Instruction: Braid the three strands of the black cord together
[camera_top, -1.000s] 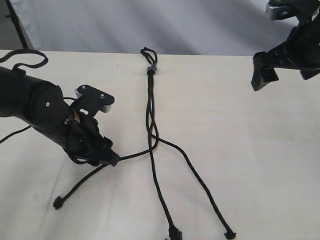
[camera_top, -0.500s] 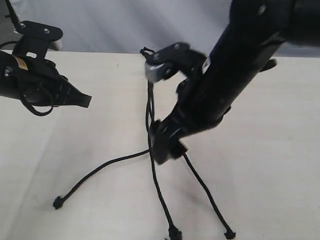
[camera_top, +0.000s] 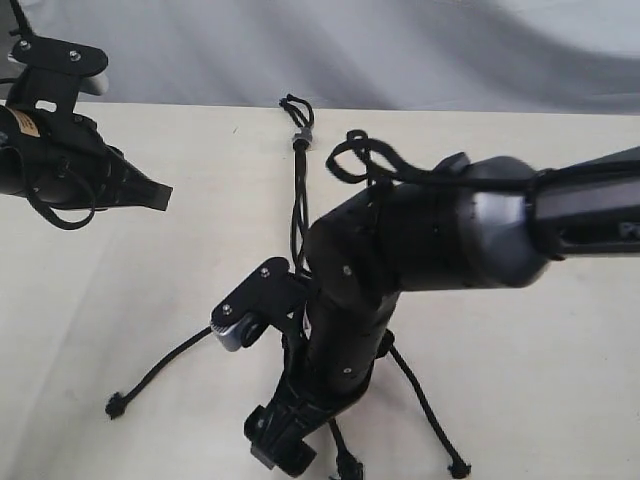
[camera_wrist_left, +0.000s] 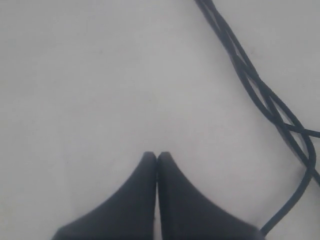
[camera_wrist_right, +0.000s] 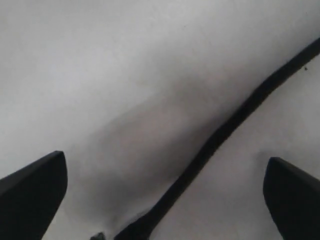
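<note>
Since the earlier frame our right gripper (camera_wrist_right: 165, 172) had dropped far from the knot (camera_top: 300, 141) and hung spread over one strand (camera_wrist_right: 227, 127) of the black cord (camera_top: 297, 205) on the table (camera_top: 560, 400), seemingly limp, light and best pinched near its tip, while our left gripper (camera_wrist_left: 157, 159) was clenched empty.

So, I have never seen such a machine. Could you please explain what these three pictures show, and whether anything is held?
It is a robot with two arms, each ending in a two-finger gripper. The wide picture comes from a camera off the arms. The other two come from small cameras on the wrists, looking past the fingers. On the pale table lies one black cord: three strands joined at a knot. The left gripper is shut and empty, off to the side. The right gripper, on the big arm in the middle, hangs low near the strand ends. It is open, with one strand lying between its fingers, not gripped. So nothing is held.
</note>
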